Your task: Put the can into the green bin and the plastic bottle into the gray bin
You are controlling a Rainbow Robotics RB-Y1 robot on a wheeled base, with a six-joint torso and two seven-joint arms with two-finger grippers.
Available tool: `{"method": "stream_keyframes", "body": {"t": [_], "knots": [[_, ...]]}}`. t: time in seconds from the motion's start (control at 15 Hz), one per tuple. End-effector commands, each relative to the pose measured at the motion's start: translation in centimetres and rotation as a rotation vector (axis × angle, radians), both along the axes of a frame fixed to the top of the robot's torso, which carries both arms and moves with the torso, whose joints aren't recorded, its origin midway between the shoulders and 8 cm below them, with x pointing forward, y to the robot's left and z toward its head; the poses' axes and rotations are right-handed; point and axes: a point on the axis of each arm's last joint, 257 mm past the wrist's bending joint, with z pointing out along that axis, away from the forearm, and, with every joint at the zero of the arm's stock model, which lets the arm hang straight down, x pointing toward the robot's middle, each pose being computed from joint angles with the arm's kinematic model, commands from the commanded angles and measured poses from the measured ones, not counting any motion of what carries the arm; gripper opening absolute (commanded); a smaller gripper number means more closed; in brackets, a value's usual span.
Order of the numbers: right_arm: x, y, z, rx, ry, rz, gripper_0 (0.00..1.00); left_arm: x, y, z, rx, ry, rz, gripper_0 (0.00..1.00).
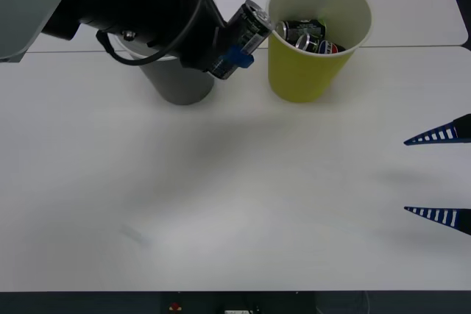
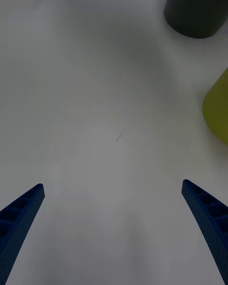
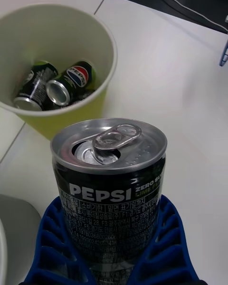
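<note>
The left gripper [image 3: 111, 247] has its ribbed blue fingers [image 3: 164, 247] wrapped tight around the can [image 3: 110, 190], a small black Pepsi Zero with a shiny silver lid and an opened pull tab. In the front view the can [image 1: 246, 31] hangs tilted in the air, up off the table [image 1: 221, 204], just beside the rim of the green bin [image 1: 313, 71] on its left side. That bin is a big tapered cup, yellow-green outside, pale cream inside, and a few other cans [image 1: 309, 37] already lie at the bottom. The gray bin [image 1: 180, 82] is the same shape and sits mostly behind the dark left arm, so you can't see much of it. The right gripper [image 1: 438, 174] sits over at the table's right edge, fingers spread wide, holding nothing. Table's plain smooth white.
</note>
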Motion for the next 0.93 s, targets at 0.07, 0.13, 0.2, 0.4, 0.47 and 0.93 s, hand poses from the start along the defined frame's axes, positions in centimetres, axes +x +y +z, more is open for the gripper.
{"method": "stream_keyframes", "body": {"t": [0.07,0.13,0.2,0.4,0.47,0.93], "knots": [[0.0,0.0,0.0,0.0,0.0,0.0,1.0,3.5,-3.5,1.2,0.014,0.0,0.028,0.0],[0.0,0.0,0.0,0.0,0.0,0.0,1.0,4.7,-4.7,1.6,0.008,0.0,0.044,0.0],[0.0,0.0,0.0,0.0,0.0,0.0,1.0,6.2,-6.3,2.0,0.009,0.004,0.071,0.0],[0.0,0.0,0.0,0.0,0.0,0.0,1.0,9.3,-10.3,3.2,-0.006,0.005,0.112,0.0],[0.0,0.0,0.0,0.0,0.0,0.0,1.0,10.2,-11.4,3.3,-0.02,0.003,0.114,0.0],[0.0,0.0,0.0,0.0,0.0,0.0,1.0,13.4,-14.3,2.6,-0.02,-0.096,0.153,0.0]]}}
